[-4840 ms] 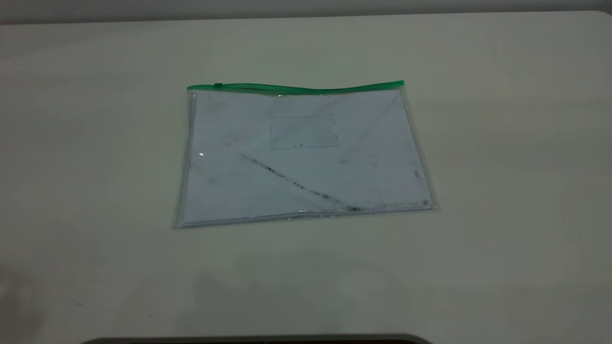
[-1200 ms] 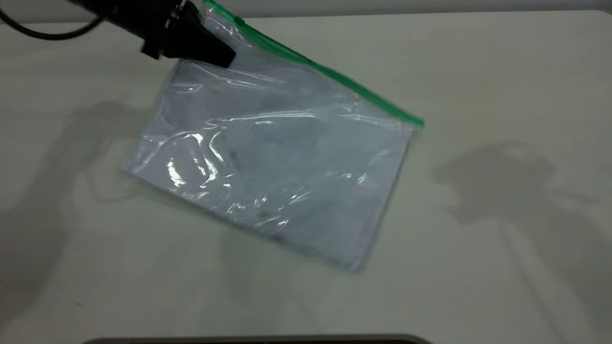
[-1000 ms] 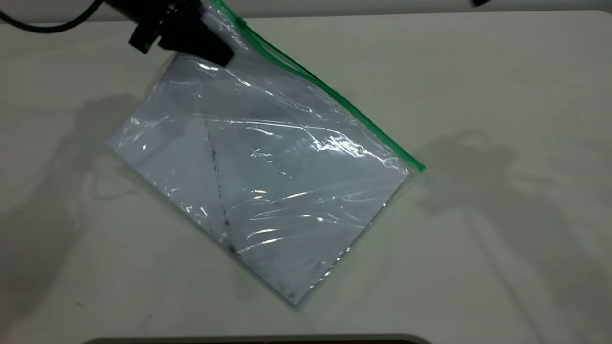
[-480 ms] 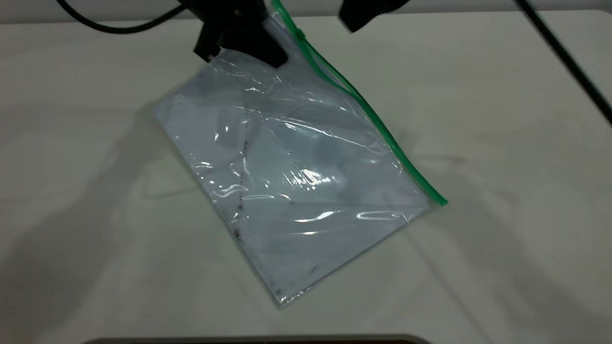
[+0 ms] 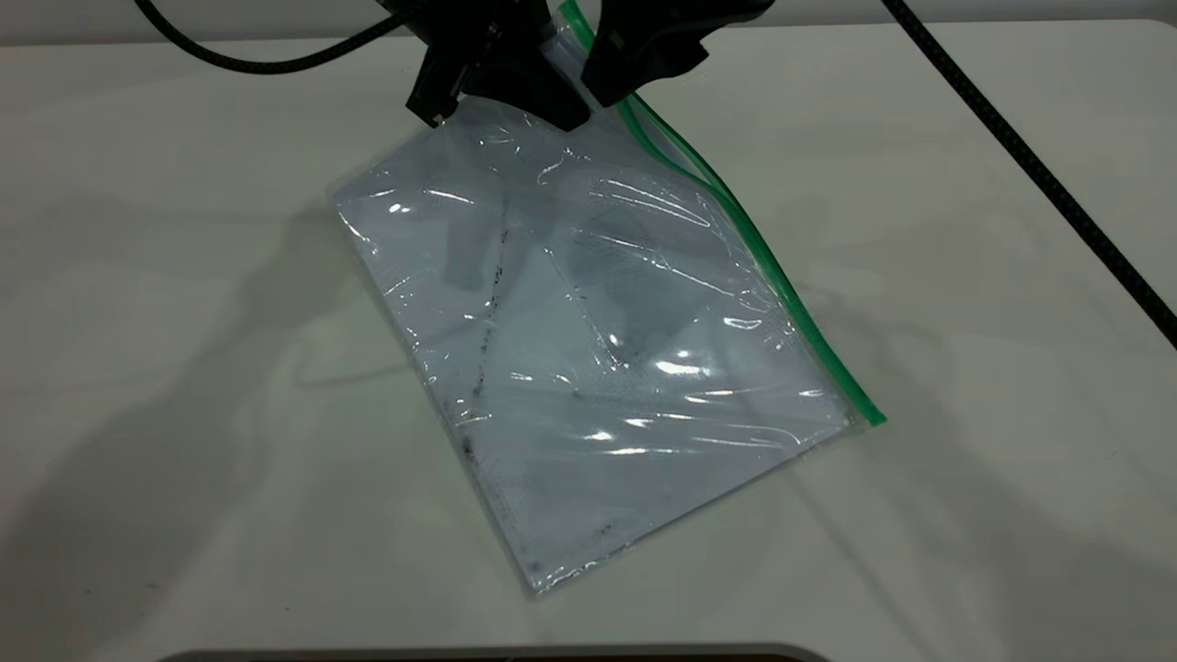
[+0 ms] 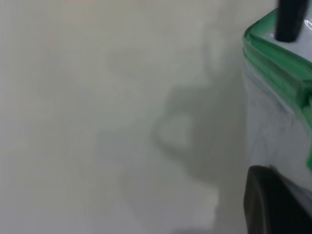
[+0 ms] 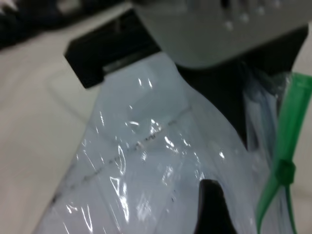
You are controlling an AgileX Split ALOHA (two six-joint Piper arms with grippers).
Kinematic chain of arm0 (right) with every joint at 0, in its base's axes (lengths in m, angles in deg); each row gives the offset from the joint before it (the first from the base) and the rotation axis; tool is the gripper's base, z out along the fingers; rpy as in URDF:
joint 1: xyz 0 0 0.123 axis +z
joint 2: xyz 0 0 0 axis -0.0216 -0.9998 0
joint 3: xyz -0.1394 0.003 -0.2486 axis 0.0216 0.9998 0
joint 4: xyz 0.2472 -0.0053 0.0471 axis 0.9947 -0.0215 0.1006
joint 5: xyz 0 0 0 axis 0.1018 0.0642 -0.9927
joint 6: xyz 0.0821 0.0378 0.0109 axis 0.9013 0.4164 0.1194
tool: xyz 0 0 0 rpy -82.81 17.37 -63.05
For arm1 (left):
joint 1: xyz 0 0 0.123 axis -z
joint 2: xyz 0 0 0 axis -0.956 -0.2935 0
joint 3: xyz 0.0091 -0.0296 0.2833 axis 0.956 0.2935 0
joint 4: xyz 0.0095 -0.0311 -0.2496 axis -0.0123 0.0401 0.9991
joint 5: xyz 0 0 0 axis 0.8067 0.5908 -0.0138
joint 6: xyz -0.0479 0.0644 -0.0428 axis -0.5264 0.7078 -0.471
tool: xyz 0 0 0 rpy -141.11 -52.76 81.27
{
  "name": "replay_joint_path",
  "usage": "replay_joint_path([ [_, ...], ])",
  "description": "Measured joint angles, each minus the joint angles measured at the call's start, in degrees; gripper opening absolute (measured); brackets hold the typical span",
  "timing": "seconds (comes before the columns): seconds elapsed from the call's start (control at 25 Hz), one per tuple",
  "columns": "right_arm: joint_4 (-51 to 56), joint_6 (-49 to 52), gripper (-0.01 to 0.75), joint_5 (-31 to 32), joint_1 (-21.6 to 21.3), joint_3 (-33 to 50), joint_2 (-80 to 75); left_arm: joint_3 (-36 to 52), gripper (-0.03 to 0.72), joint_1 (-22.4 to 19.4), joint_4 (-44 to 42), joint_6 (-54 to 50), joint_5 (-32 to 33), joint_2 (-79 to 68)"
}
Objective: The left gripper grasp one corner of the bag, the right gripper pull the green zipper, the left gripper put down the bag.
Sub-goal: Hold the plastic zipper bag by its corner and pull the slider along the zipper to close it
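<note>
A: Where is the bag (image 5: pixel 588 340) sitting?
B: It hangs tilted, one corner (image 5: pixel 561 55) lifted at the far side of the surface (image 5: pixel 184 414) while the opposite low corner touches it.
A: What does it look like?
B: Clear crinkled plastic with glare streaks, white paper inside, a dark smudge line down the sheet.
A: And the green zipper (image 5: pixel 772 285)?
B: It runs diagonally along the bag's right long edge, gaping slightly near the top; its slider tab (image 7: pixel 284 171) sits close to the raised corner.

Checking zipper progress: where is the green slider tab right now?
In the right wrist view the slider tab sits on the green zipper near the bag's lifted corner, beside the right gripper; the left gripper holds that corner.
</note>
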Motion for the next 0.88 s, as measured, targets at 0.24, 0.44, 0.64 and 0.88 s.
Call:
replay_joint_path([
  [0.24,8.45,-10.08,0.537,-1.11,0.00,-0.02,-0.05,0.00,0.053,0.00,1.52,0.31,-0.52,0.00],
  [0.44,11.31,-13.91,0.537,-4.54,0.00,-0.02,-1.07,0.00,0.053,0.00,2.22,0.31,-0.52,0.00],
  [0.64,11.85,-14.47,0.537,-6.03,0.00,-0.02,-2.85,0.00,0.053,0.00,2.42,0.31,-0.52,0.00],
  [0.88,12.80,-14.66,0.466,-6.20,-0.05,-0.02,-3.79,0.00,0.053,0.00,2.46,0.31,-0.52,0.00],
])
